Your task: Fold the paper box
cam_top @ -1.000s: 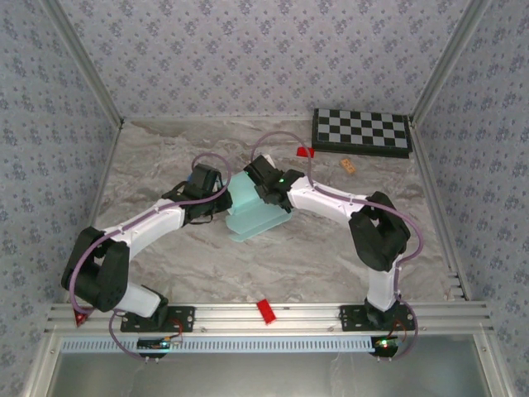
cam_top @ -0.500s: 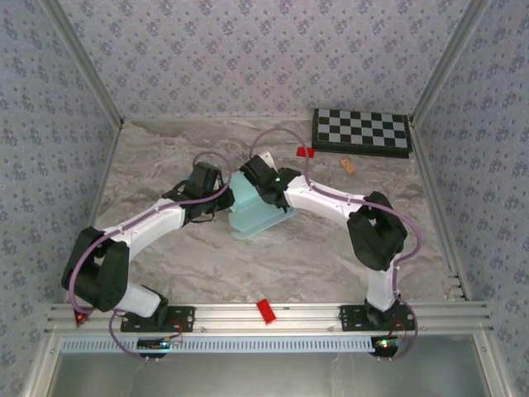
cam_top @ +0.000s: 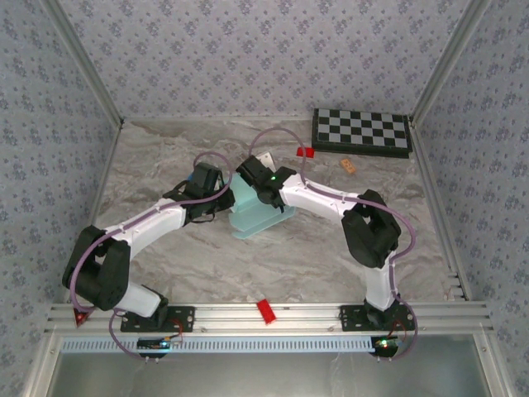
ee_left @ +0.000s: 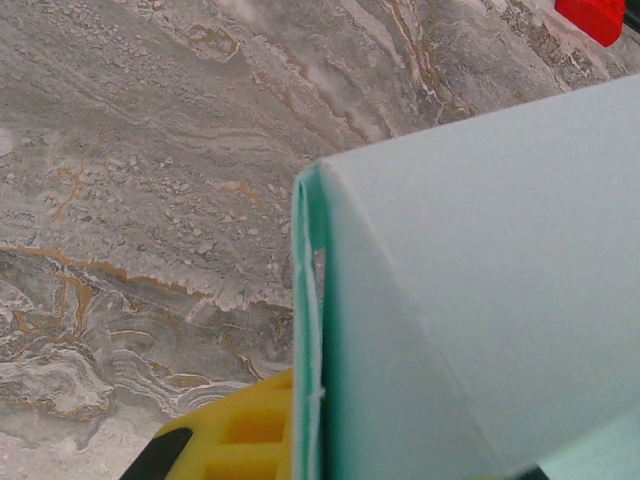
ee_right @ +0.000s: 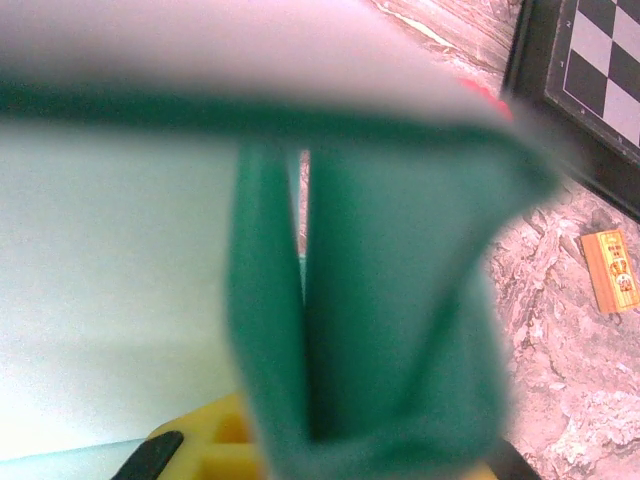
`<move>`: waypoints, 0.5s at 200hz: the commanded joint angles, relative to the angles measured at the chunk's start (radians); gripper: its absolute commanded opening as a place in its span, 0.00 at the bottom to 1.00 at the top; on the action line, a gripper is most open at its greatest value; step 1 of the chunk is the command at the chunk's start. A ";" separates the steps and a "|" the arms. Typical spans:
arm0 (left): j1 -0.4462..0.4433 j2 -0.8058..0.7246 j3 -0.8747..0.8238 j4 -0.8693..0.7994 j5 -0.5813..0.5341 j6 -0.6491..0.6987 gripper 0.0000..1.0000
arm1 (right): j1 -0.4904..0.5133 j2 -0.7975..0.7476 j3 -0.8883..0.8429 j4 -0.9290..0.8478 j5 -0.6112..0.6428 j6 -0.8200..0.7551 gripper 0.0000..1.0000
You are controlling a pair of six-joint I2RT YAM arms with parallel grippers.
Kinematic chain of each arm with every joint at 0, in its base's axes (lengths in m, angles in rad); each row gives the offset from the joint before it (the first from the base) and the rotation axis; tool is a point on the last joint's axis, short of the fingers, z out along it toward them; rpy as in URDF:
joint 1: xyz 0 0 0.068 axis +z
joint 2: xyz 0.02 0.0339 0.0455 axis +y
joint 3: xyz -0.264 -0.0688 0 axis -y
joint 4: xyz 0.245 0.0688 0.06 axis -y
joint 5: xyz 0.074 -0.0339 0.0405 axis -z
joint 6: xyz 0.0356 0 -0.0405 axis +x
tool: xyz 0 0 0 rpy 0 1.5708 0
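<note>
The left gripper (cam_top: pixel 218 202) is pinched down on a raised edge of the paper box (cam_top: pixel 258 217), with the thin card running between its yellow pad (ee_left: pixel 235 440) and the opposite finger. The right gripper (cam_top: pixel 251 174) has a doubled fold of the card between its fingers from the far side, but I cannot tell whether it actually clamps that fold (its wrist view is badly blurred this close). The box sits about the middle of the table surface (cam_top: pixel 165 157), partly standing and partly flat toward the near edge. I judge it light, thin and springy. Flaps will likely spring open unless creased, and a hard pinch could dent the card, so holds belong on edges beside the score lines. The arms cover the tabs, so which flaps are tucked is unclear.
</note>
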 commanded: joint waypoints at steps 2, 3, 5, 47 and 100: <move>0.009 -0.009 0.024 -0.070 -0.035 0.008 0.00 | -0.048 0.045 -0.004 -0.141 0.188 0.030 0.10; 0.009 -0.009 0.024 -0.070 -0.035 0.008 0.00 | -0.049 0.045 -0.004 -0.141 0.188 0.030 0.10; 0.009 -0.010 0.024 -0.070 -0.035 0.008 0.00 | -0.050 0.045 -0.004 -0.140 0.187 0.030 0.10; 0.009 0.003 0.036 -0.068 -0.025 0.006 0.00 | -0.039 0.000 -0.041 -0.045 0.082 -0.038 0.12; 0.002 0.018 0.049 -0.064 -0.022 -0.005 0.00 | -0.015 -0.072 -0.084 0.083 -0.074 -0.091 0.20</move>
